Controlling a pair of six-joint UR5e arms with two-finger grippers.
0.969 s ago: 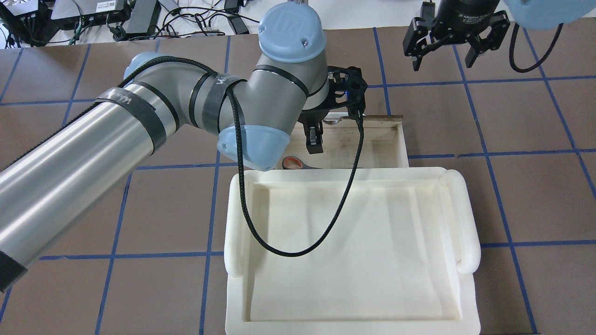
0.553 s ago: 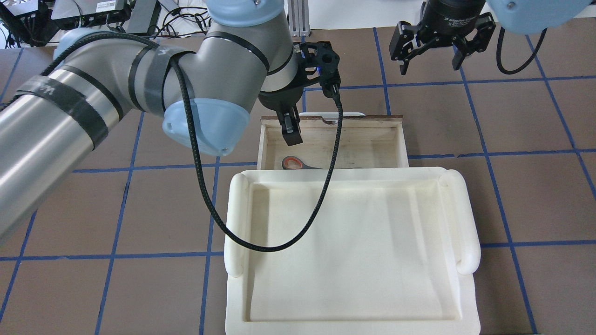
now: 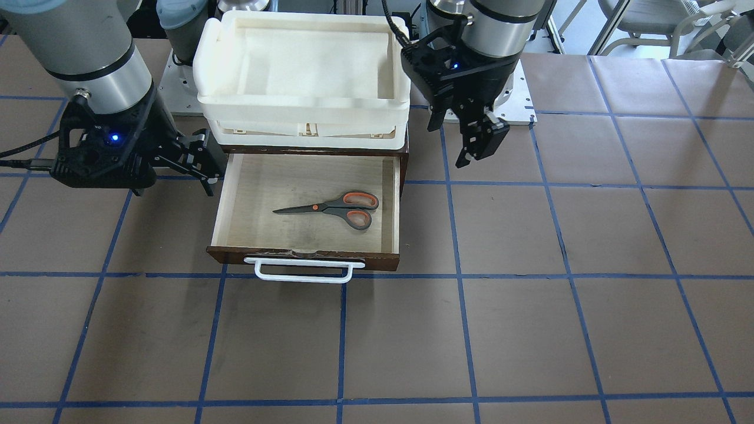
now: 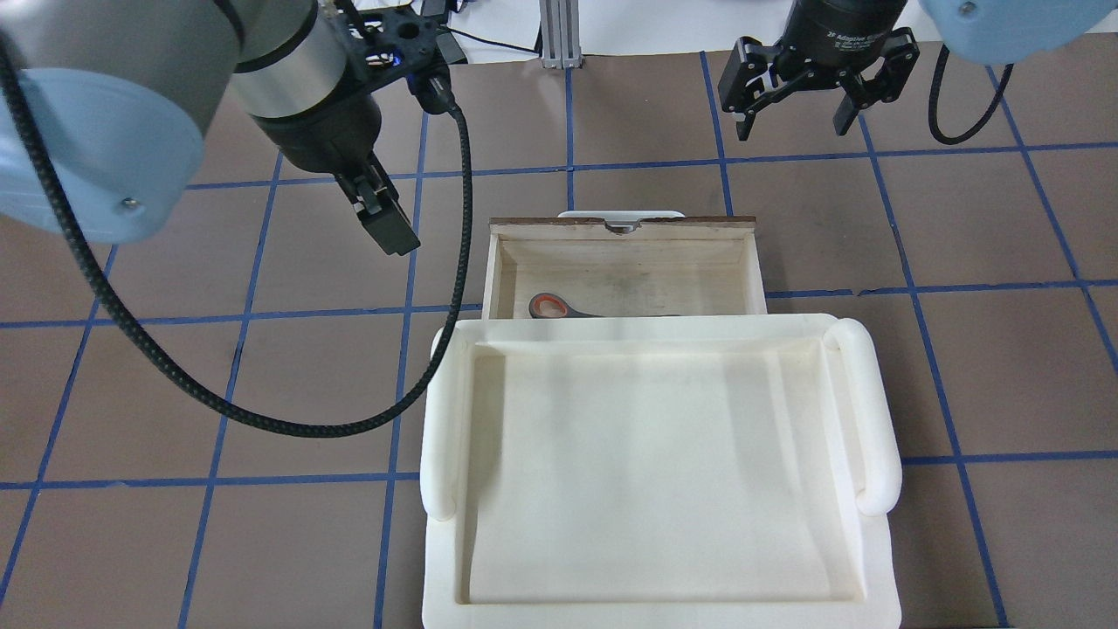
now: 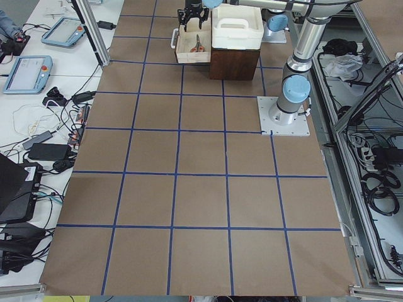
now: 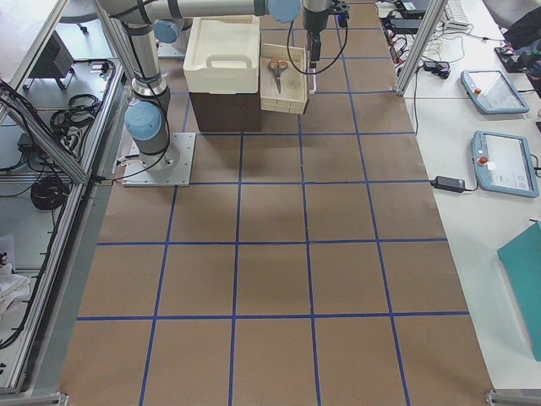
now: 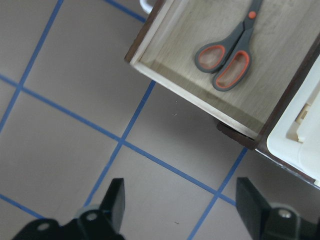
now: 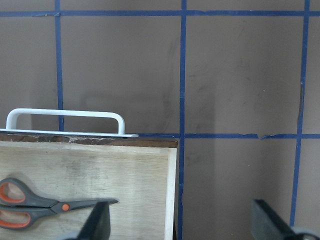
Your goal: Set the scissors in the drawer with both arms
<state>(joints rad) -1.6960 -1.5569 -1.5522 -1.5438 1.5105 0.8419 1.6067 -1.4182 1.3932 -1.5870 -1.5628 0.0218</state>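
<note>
The scissors (image 3: 339,209) lie flat in the open dark brown drawer (image 3: 306,259), handles toward the robot's left. They also show in the overhead view (image 4: 550,307) and both wrist views (image 7: 230,55) (image 8: 30,202). The drawer (image 4: 624,229) has a white bar handle (image 3: 303,271). My left gripper (image 4: 384,223) is open and empty, above the table beside the drawer's left side; it also shows in the front view (image 3: 480,150). My right gripper (image 4: 795,109) is open and empty, raised beyond the drawer's right front corner; the front view shows it too (image 3: 206,165).
A white foam tray (image 4: 664,332) sits on top of the dark cabinet behind the drawer and hides the drawer's rear part from overhead. The left arm's black cable (image 4: 262,424) hangs over the table. Brown mats with blue tape lines cover the table.
My left gripper has risen out of the drawer and swung away to the left, empty. The scissors stay in the drawer. My right gripper has drifted slightly left.
</note>
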